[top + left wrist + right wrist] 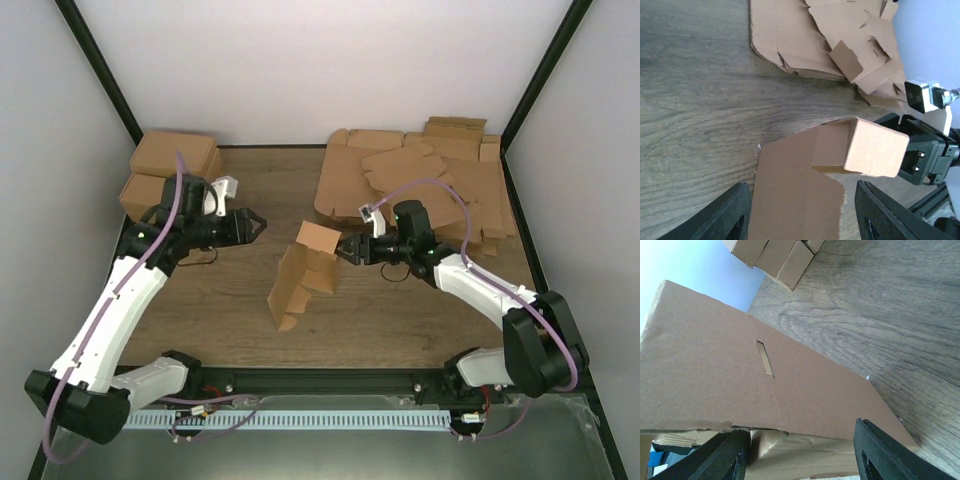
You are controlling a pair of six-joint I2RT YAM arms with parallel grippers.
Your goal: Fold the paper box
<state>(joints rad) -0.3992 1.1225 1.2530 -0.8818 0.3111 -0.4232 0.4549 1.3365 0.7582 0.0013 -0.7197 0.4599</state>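
Note:
The paper box (303, 275) stands half folded in the middle of the wooden table, one flap turned over at its top. My left gripper (258, 226) hangs open to the box's left, apart from it. In the left wrist view the box (805, 200) lies beyond the open left gripper (801, 185). My right gripper (346, 251) is open at the box's upper right edge, right by the top flap. In the right wrist view the slotted wall of the box (740, 375) fills the space ahead of the right gripper (800, 427), whose jaws stand wide apart.
A pile of flat cardboard blanks (420, 175) lies at the back right, also in the left wrist view (805, 35). Finished brown cartons (170, 165) are stacked at the back left, also in the right wrist view (775, 257). Black frame posts rise at both back corners.

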